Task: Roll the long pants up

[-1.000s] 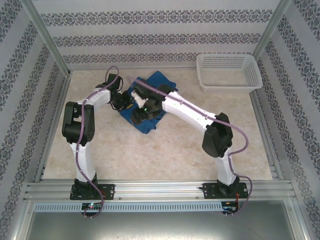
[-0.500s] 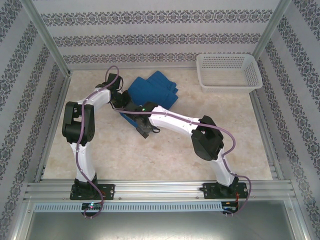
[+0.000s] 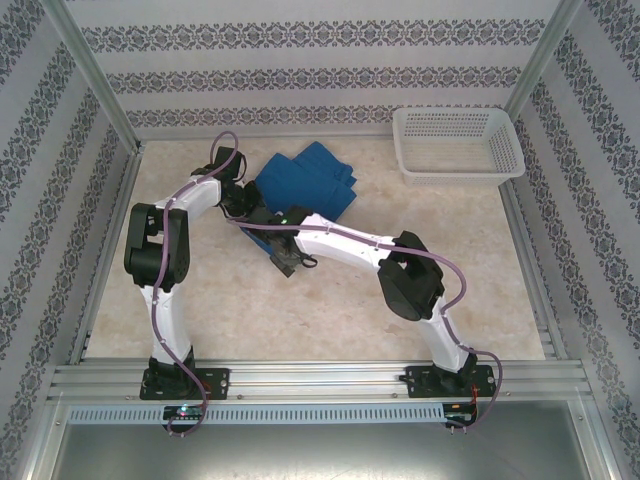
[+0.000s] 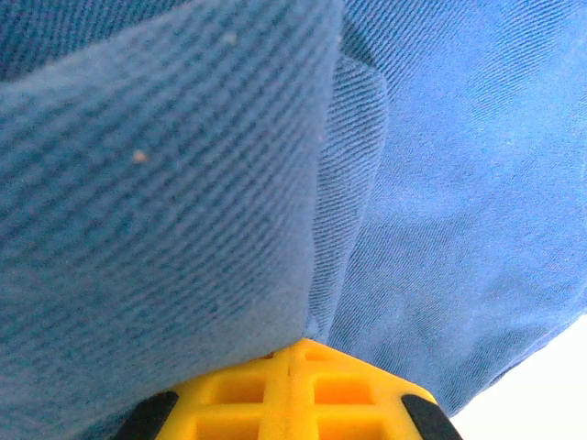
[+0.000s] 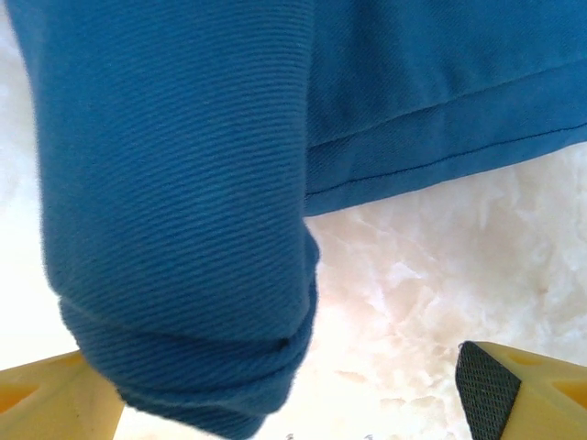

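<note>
Marble table (image 3: 300, 310): one long pants (image 3: 315, 175), one basket (image 3: 460, 176); left fingers (image 4: 293, 394) pinch them, right fingers (image 5: 518, 390) spread wide.

Top: looks down from high at the near side onto the whole table (image 3: 350, 320). Wrists: look very close onto pants (image 3: 310, 172), shared with top.

Long pants (image 3: 315, 175) are laid bunched on the tabletop (image 3: 330, 310), basket (image 3: 458, 145) well apart. Left tool (image 3: 250, 210) and right tool (image 3: 290, 260) are set against the cloth.

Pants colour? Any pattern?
Plain royal blue, no pattern; the long pants show best in the right wrist view.
</note>
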Robot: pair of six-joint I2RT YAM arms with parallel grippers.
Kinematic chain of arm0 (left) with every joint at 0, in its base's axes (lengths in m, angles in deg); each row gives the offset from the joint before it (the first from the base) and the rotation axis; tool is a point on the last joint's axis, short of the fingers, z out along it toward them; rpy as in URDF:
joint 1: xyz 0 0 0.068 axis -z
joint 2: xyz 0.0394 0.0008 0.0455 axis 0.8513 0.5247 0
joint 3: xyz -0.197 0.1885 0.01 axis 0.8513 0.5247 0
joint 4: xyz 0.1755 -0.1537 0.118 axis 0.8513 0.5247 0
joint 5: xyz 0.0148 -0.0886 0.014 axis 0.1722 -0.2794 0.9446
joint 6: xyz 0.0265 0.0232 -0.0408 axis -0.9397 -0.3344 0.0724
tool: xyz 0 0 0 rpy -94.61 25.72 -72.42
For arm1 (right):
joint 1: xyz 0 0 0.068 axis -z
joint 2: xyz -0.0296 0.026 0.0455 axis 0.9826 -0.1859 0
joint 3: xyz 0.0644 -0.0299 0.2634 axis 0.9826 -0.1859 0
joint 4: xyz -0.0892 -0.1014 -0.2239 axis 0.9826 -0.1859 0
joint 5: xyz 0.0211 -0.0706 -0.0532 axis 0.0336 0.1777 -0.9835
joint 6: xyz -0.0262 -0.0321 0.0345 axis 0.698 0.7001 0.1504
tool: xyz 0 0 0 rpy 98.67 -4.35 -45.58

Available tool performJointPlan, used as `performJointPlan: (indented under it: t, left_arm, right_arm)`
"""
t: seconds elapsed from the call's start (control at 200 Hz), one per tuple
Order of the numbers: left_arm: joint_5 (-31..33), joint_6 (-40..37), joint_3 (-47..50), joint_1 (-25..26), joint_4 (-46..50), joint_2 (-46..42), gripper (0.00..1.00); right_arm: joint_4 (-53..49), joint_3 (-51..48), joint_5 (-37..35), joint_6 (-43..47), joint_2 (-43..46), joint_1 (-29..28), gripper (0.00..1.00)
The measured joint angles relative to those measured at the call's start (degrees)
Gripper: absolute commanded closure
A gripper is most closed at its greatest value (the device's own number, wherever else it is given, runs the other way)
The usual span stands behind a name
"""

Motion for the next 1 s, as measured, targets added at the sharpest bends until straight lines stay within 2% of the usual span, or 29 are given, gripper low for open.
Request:
performJointPlan:
  t: [0.315,0.475,0.669,0.714,0.774,0.804,0.859,0.884,0.909,0.999]
  left_arm:
    - [0.04,0.00,-0.04,0.00,0.00,0.00,1.00]
    - [0.33,-0.04,-0.04,-0.02,0.00,-0.02,1.00]
    - [0.46,-0.24,-0.04,-0.11,-0.02,-0.02,1.00]
    - [0.46,-0.26,-0.04,-0.11,-0.02,-0.02,1.00]
    - [0.50,-0.26,-0.04,-0.13,-0.04,-0.02,1.00]
    - [0.50,-0.26,-0.04,-0.13,-0.04,-0.02,1.00]
    - [0.66,-0.26,-0.04,-0.13,-0.09,-0.02,1.00]
    - [0.70,-0.26,-0.07,-0.15,-0.09,-0.02,1.00]
    - [0.76,-0.26,-0.11,-0.17,-0.09,-0.02,1.00]
    - [1.11,-0.28,-0.28,-0.52,-0.13,-0.02,1.00]
  right_arm:
    - [2.25,1.03,3.17,-2.34,-1.92,-2.21,0.10]
    - [3.06,1.18,3.21,-2.29,-4.46,-2.08,0.23]
    - [5.79,0.57,3.08,-0.20,-4.92,-0.35,0.30]
    - [6.97,-0.07,3.17,0.92,-4.92,0.37,0.35]
    - [8.52,-1.11,3.30,2.64,-4.92,1.33,0.49]
    - [9.40,-1.64,3.34,3.32,-4.92,1.79,0.60]
    - [10.86,-2.40,3.82,4.24,-4.92,2.56,0.89]
    - [11.39,-2.60,4.13,4.76,-4.92,2.91,0.95]
    - [11.78,-2.69,4.37,5.09,-4.92,3.21,1.00]
    - [12.55,-2.71,5.79,5.90,-4.87,4.42,1.00]
